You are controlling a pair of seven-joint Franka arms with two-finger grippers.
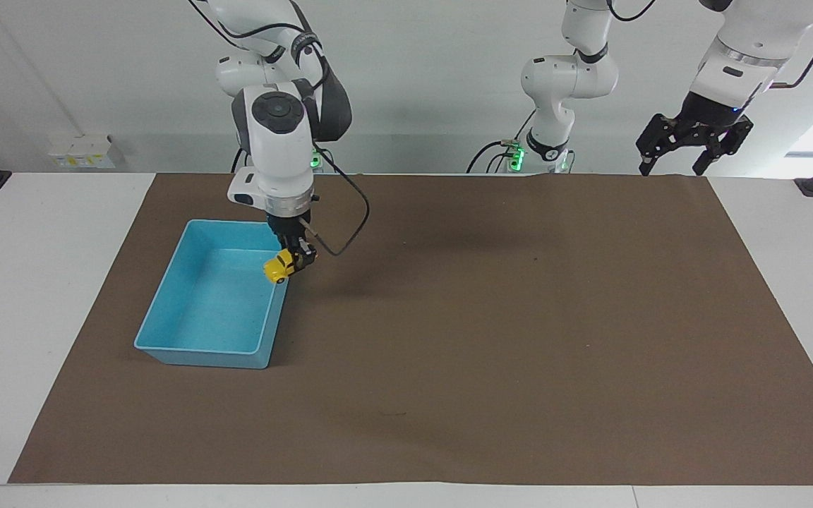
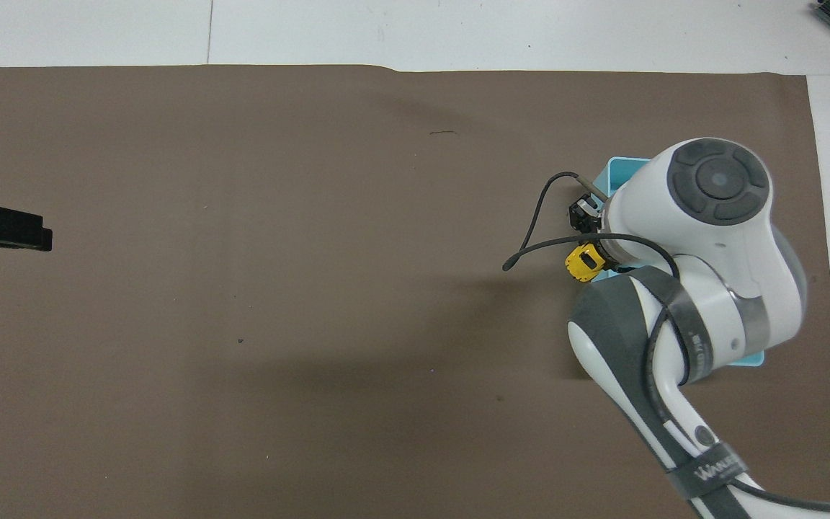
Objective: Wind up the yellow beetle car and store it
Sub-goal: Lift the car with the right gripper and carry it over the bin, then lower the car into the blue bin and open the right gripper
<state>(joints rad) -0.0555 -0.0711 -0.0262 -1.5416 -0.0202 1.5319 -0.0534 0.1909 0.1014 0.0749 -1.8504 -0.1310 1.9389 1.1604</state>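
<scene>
— Where's the yellow beetle car (image 1: 278, 267)?

— Up in the air, pinched in the right gripper (image 1: 296, 258), fingers pressed onto the body. Tilted, nose dipping toward the blue bin (image 1: 170, 310).

— Over the bin, or beside it?

— Right over the bin's rim, on the side toward the middle of the brown mat (image 1: 519, 339). Clear of the mat, touching nothing but the fingers. Seen from overhead, just a small yellow end poking out from under the white wrist, at the bin's edge (image 2: 583, 261).

— Anything in the bin?

— Only bare blue floor visible from across the table; from overhead, mostly covered by the right arm.

— And the left gripper (image 1: 685, 149)?

— Raised above the mat, at the left arm's end of the table, waiting. Fingers spread wide, nothing between them. From overhead, only a dark tip showing at the frame's edge (image 2: 1, 227).

— Anything else worth a mention?

— A black cable (image 1: 347, 219) looping out from the right wrist, hanging over the mat beside the bin.
</scene>
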